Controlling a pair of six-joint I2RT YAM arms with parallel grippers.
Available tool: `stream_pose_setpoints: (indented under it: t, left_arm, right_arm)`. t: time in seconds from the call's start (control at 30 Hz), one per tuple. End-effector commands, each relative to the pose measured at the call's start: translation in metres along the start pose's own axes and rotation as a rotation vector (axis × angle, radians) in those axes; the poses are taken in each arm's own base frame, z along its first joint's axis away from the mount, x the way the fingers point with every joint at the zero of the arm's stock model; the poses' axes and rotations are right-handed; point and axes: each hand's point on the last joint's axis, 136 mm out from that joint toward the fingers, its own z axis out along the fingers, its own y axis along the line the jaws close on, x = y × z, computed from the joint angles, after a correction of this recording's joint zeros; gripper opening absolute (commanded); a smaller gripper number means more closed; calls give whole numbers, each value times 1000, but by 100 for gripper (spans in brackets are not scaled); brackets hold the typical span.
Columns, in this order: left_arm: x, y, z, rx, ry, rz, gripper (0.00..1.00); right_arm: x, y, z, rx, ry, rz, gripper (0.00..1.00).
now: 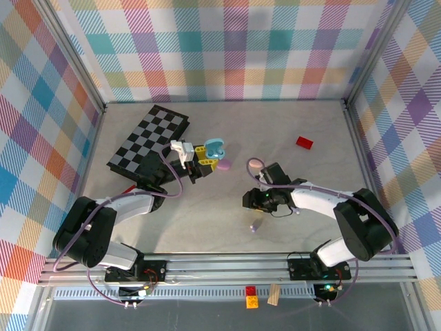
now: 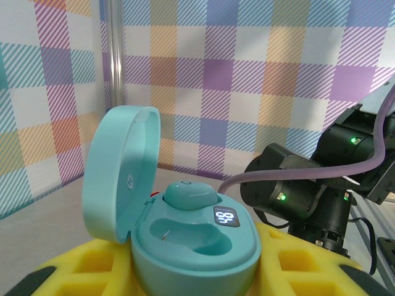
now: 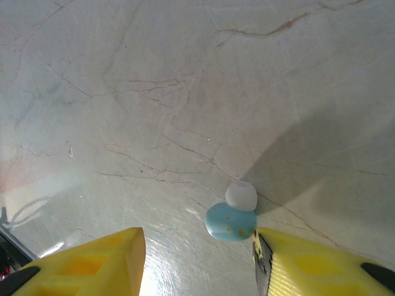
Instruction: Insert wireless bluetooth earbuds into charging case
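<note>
**Top external.** The left gripper is clamped on the open teal charging case, beside the checkerboard. The right gripper sits low over the table. A lavender earbud lies loose near it.

**Left wrist.** The case stands lid-up. One seated bud fills the far socket, and the near socket is empty.

**Right wrist.** The jaws stand apart and hold nothing. A light blue earbud lies on the table between the yellow fingers, just beside the right-hand one. Its white tip points away from the camera, so the long axis probably runs along the fingers, though no stem shows. It is judged light, hard, slick and easily flicked, so pinch it across the blue body.
</note>
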Motion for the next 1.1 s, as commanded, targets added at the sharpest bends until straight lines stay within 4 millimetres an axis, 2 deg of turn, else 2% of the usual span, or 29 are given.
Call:
stream_pose_setpoints:
  t: [0.0, 0.2, 0.37, 0.57, 0.67, 0.83, 0.97, 1.07]
  left_arm:
    - [-5, -3, -3, 6, -13, 39, 34]
    - [-5, -3, -3, 8, -14, 39, 34]
    - [-6, -3, -4, 1, -13, 39, 34]
    - [-6, 16, -11, -71, -32, 6, 34]
    - [-9, 35, -22, -144, -56, 3, 34]
    - [-17, 61, -44, -239, -88, 9, 34]
    - [-23, 79, -63, -324, -103, 23, 34]
    - [-27, 87, -75, -370, -109, 33, 34]
  right_arm:
    - [-3, 11, 1, -22, -3, -34, 49]
    - [3, 21, 8, -31, 30, -72, 49]
    - [7, 36, 14, -46, 54, -119, 49]
    - [7, 34, -1, 48, 21, -175, 49]
    - [6, 29, -8, 170, -6, -219, 48]
    - [-1, 16, -15, 496, -79, -349, 48]
    - [-4, 10, -14, 736, -80, -474, 48]
    - [-6, 15, -7, 832, -73, -564, 46]
